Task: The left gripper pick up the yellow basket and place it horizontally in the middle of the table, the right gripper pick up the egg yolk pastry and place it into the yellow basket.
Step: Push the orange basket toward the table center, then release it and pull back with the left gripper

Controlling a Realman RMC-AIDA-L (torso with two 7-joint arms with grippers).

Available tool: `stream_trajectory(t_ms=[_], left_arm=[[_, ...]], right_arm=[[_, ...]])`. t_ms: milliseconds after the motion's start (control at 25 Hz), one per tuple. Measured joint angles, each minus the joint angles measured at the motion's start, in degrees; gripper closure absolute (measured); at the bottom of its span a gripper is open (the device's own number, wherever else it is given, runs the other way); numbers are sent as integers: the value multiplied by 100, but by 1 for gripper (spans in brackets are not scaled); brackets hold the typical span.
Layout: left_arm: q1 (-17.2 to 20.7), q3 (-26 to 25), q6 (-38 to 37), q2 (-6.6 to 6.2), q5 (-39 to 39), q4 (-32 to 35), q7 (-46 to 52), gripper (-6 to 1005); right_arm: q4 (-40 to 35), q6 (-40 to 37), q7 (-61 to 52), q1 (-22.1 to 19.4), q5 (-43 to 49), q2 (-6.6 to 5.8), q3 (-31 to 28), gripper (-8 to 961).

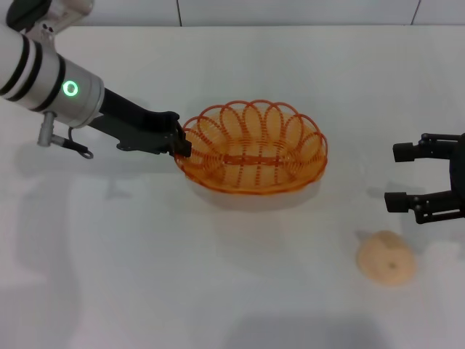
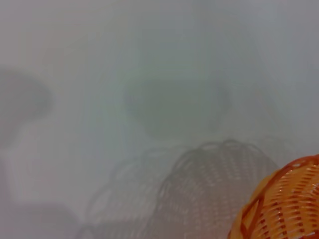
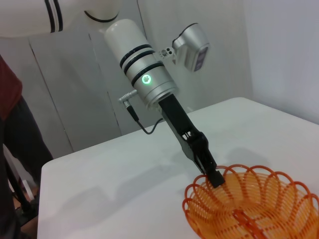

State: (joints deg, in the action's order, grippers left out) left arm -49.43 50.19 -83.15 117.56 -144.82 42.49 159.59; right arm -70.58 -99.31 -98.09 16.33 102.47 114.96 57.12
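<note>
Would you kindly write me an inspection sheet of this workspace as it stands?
Surface: white table, bare apart from the job's things.
Job's things: yellow basket upright near the middle; egg yolk pastry on the table, outside the basket, on the robot's right.
Clutter: nothing seen.
Grippers: left gripper closed on the basket's rim at its left end; right gripper open, beyond the pastry, apart from it.
Cables: thin black lead hanging by the left arm's wrist.
Surroundings: pale wall panels; a person's dark clothing at the table's near edge.

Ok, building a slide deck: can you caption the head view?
Left gripper grips the yellow basket rim; right gripper waits open beyond the egg yolk pastry.
</note>
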Motion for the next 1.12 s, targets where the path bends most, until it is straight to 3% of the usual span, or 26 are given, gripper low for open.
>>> stream_trajectory(t_ms=[1120], left_arm=[[-33,0,245,3,-284,-343,63,859]], right_arm=[[7,-7,21,1,1,0,61,83]])
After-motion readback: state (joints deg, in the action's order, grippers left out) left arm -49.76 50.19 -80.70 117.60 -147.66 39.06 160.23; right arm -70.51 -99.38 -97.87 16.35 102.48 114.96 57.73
